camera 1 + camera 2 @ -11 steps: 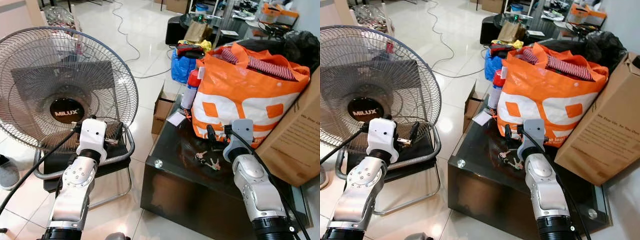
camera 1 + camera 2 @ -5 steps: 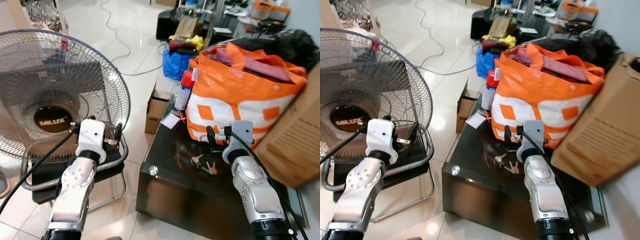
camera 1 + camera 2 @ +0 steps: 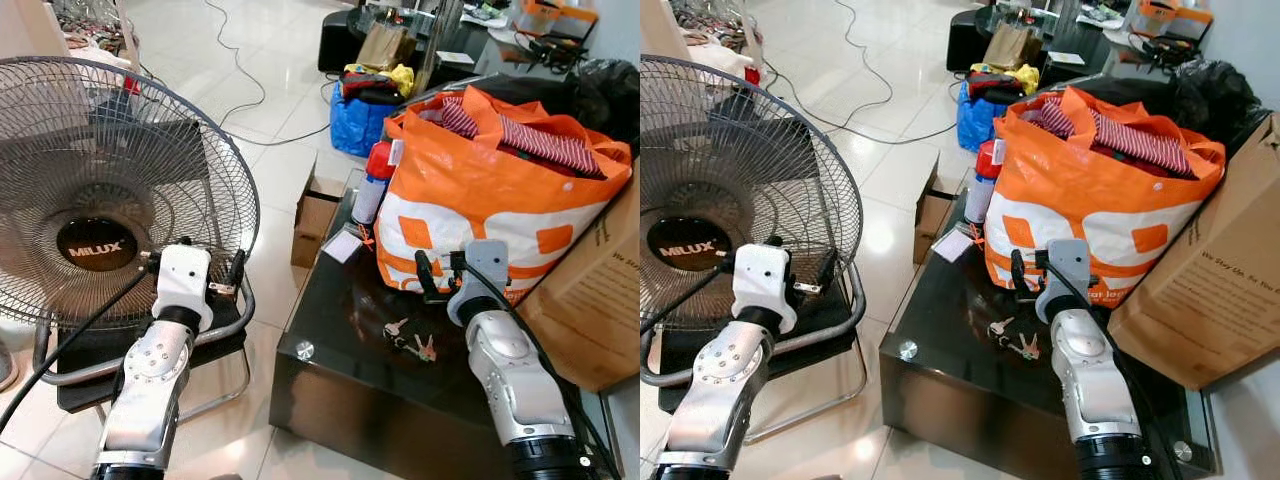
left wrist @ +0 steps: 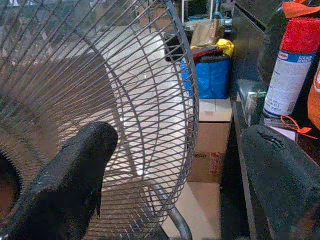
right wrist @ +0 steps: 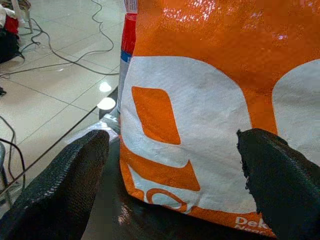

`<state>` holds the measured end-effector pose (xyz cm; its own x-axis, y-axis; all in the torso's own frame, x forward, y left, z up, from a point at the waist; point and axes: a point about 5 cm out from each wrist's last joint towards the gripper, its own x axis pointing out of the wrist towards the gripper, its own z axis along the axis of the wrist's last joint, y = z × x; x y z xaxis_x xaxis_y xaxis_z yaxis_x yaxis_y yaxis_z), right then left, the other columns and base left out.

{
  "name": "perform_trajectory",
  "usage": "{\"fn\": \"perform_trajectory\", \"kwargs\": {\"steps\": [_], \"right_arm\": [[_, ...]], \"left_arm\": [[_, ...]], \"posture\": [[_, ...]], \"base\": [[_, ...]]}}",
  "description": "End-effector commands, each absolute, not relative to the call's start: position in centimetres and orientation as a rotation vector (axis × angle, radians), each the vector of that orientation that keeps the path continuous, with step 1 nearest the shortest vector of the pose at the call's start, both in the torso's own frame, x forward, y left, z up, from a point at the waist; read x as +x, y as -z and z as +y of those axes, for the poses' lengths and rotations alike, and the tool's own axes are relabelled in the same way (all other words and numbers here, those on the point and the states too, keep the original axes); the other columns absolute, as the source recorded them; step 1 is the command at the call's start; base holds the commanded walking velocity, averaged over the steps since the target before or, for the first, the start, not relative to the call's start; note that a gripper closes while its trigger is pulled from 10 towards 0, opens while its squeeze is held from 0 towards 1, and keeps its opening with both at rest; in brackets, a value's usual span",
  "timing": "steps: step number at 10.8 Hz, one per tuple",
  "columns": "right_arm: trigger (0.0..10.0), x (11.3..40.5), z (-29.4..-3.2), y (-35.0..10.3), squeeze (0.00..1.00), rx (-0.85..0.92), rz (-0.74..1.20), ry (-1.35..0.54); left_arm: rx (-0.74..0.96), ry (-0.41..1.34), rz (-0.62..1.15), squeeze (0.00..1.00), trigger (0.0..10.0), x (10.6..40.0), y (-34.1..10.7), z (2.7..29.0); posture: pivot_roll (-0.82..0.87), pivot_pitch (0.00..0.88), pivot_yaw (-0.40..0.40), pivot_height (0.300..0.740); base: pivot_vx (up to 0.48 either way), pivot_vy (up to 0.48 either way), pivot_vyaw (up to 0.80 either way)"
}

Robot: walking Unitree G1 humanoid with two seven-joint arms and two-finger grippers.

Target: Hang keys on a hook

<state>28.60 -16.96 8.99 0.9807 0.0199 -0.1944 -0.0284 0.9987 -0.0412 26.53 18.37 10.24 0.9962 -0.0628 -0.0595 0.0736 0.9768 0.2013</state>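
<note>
Small bunch of metal keys [image 3: 410,340] lying on the glossy black glass table [image 3: 330,345], just in front of the large orange-and-white woven plastic bag [image 3: 480,200] stuffed with striped cloth. Right gripper [image 3: 437,275] raised above the table between keys and bag, fingers spread apart and holding nothing. Left gripper [image 3: 235,272] held before the round grey wire-guard fan [image 3: 110,190], fingers likewise spread. Red-capped spray can [image 3: 375,180] standing beside the bag; brown cardboard box [image 3: 590,300] at the table's right.

Keys [image 3: 410,340] on black table [image 3: 340,395]
</note>
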Motion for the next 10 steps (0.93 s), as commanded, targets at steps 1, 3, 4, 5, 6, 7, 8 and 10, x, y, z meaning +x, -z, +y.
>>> {"fn": "perform_trajectory", "kwargs": {"steps": [1, 3, 4, 5, 6, 7, 8, 10], "right_arm": [[10.0, 28.53, -17.57, -9.05, 0.00, -0.057, 0.197, -0.006], [10.0, 27.95, -17.39, -9.05, 0.00, -0.032, 0.187, 0.026], [10.0, 27.95, -17.39, -9.05, 0.00, -0.032, 0.187, 0.026], [10.0, 27.95, -17.39, -9.05, 0.00, -0.032, 0.187, 0.026], [10.0, 27.95, -17.39, -9.05, 0.00, -0.032, 0.187, 0.026], [10.0, 27.95, -17.39, -9.05, 0.00, -0.032, 0.187, 0.026], [10.0, 27.95, -17.39, -9.05, 0.00, -0.032, 0.187, 0.026], [10.0, 27.95, -17.39, -9.05, 0.00, -0.032, 0.187, 0.026]], "left_arm": [[0.208, 0.086, 0.047, 0.00, 10.0, 26.42, -10.25, 17.93], [0.220, 0.129, 0.047, 0.00, 10.0, 26.93, -10.47, 17.79], [0.220, 0.129, 0.047, 0.00, 10.0, 26.93, -10.47, 17.79], [0.220, 0.129, 0.047, 0.00, 10.0, 26.93, -10.47, 17.79], [0.220, 0.129, 0.047, 0.00, 10.0, 26.93, -10.47, 17.79], [0.220, 0.129, 0.047, 0.00, 10.0, 26.93, -10.47, 17.79], [0.220, 0.129, 0.047, 0.00, 10.0, 26.93, -10.47, 17.79], [0.220, 0.129, 0.047, 0.00, 10.0, 26.93, -10.47, 17.79]], "posture": [[0.06, 0.000, -0.109, 0.740], [0.02, 0.000, -0.037, 0.740], [0.02, 0.000, -0.037, 0.740], [0.02, 0.000, -0.037, 0.740], [0.02, 0.000, -0.037, 0.740], [0.02, 0.000, -0.037, 0.740], [0.02, 0.000, -0.037, 0.740], [0.02, 0.000, -0.037, 0.740]], "base": [[0.266, 0.000, 0.00], [0.266, 0.000, 0.00], [0.266, 0.000, 0.00], [0.266, 0.000, 0.00], [0.266, 0.000, 0.00], [0.266, 0.000, 0.00], [0.266, 0.000, 0.00], [0.266, 0.000, 0.00]]}}
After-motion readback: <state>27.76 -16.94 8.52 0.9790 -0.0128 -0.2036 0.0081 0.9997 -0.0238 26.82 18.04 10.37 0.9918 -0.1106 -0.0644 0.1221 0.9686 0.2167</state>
